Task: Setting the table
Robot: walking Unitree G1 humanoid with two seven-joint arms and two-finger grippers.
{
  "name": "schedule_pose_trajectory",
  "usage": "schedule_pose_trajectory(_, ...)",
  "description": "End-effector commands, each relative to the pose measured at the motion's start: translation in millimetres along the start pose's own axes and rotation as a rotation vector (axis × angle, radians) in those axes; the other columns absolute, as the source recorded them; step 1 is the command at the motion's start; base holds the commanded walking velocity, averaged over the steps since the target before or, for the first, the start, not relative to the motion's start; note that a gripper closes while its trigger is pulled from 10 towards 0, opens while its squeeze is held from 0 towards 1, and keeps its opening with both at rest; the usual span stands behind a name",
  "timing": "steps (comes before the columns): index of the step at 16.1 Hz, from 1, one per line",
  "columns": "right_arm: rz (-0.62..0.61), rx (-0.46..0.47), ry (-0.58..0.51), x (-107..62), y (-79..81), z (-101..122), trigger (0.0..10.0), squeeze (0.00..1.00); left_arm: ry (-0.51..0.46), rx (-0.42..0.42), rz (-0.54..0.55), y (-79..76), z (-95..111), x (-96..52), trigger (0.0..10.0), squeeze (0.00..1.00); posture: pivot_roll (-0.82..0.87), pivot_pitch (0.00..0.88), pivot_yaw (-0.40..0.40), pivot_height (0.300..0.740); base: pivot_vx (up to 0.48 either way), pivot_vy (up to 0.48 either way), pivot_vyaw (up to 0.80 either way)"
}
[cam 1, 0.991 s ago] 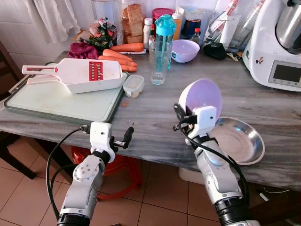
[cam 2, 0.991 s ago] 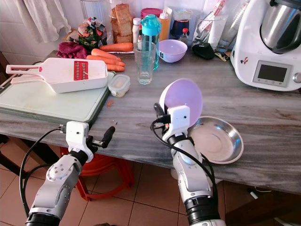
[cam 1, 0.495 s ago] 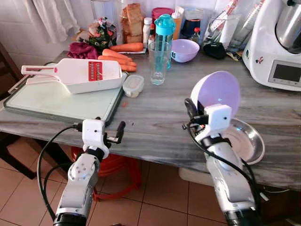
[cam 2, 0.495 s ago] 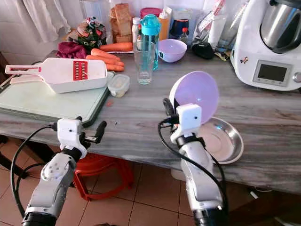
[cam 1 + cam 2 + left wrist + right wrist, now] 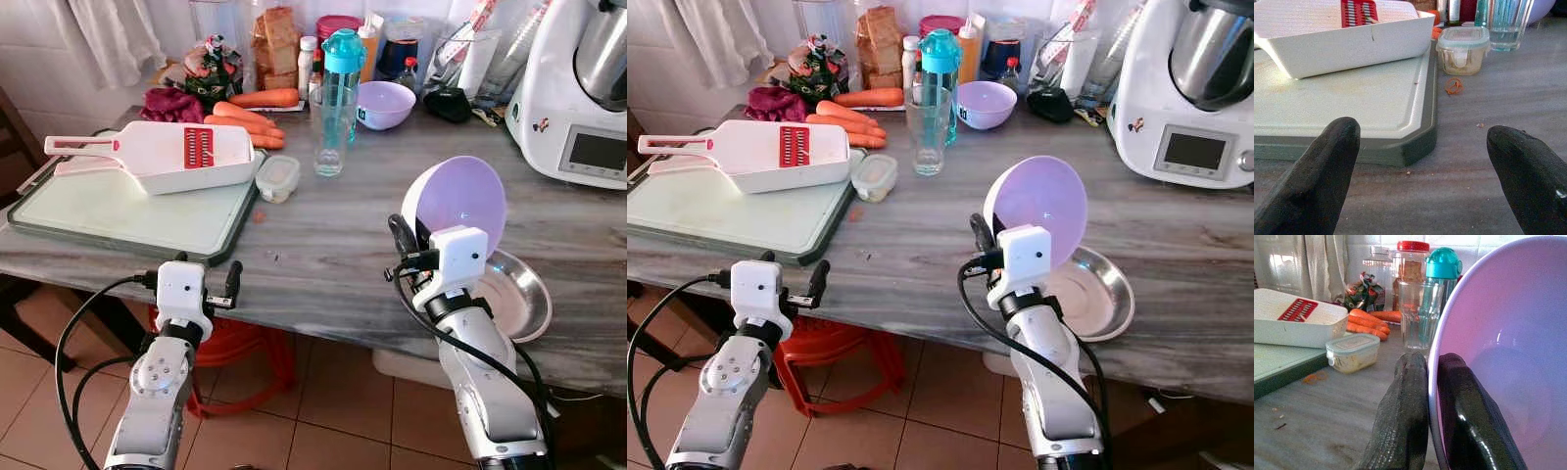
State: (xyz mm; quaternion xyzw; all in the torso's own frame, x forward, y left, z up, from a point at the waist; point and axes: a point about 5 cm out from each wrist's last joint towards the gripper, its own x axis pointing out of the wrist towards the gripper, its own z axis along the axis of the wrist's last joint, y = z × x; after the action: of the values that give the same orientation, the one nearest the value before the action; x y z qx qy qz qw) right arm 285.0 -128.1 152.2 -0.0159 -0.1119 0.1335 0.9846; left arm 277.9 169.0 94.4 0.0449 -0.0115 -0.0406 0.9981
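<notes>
- Right gripper (image 5: 1430, 396): your fingers pinch the rim of the lilac bowl (image 5: 460, 201), held on edge above the steel dish (image 5: 517, 294).
- Left gripper (image 5: 1422, 161): your fingers are spread apart, low at the counter (image 5: 323, 245) edge near the cutting board (image 5: 118, 211).

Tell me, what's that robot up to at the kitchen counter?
It is setting the table. Its right hand is pinching the rim of a lilac bowl, held up on edge above a metal plate near the counter's front. Its left hand is open with nothing in it, hovering at the counter's front edge by the cutting board. A second lilac bowl sits farther back among bottles.
</notes>
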Motion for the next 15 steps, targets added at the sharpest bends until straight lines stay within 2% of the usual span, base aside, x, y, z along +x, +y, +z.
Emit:
schedule_pose_trajectory(1,0.007,-0.005,-0.015,0.5,1.7,6,10.0,0.0,-0.023,0.01,0.002,-3.0,5,0.6,10.0,0.0,0.03,0.062,0.007,0.74,0.0,0.0,0.71)
schedule_pose_trajectory(6,0.021,0.03,0.027,-2.9,3.5,0,10.0,0.0,-0.03,0.02,-0.004,-4.5,5,0.4,10.0,0.0,0.03,0.061,0.008,0.74,0.0,0.0,0.0)
schedule_pose_trajectory(7,0.044,0.034,0.038,-3.4,6.4,-2,10.0,0.0,-0.032,0.02,-0.013,-5.2,5,0.4,10.0,0.0,0.04,0.057,0.007,0.74,0.0,0.0,0.0)
schedule_pose_trajectory(9,0.192,0.066,0.123,-6.6,24.5,-13,10.0,0.0,-0.03,-0.011,-0.062,-10.3,6,0.6,10.0,0.0,0.04,0.054,0.006,0.74,0.0,0.0,0.0)
schedule_pose_trajectory(13,0.24,0.065,0.137,-6.9,26.2,-15,10.0,0.0,-0.03,-0.039,-0.126,-16.2,5,0.1,10.0,0.0,0.04,0.046,0.005,0.74,0.0,0.0,0.0)
schedule_pose_trajectory(14,0.246,0.073,0.142,-7.4,26.7,-16,10.0,1.0,-0.028,-0.043,-0.134,-16.8,5,0.0,10.0,0.0,0.04,0.046,0.005,0.74,0.0,0.0,0.0)
schedule_pose_trajectory(15,0.269,0.074,0.152,-8.8,29.6,-17,10.0,1.0,-0.025,-0.051,-0.152,-18.0,4,-0.2,10.0,0.0,0.04,0.045,0.005,0.74,0.0,0.0,0.0)
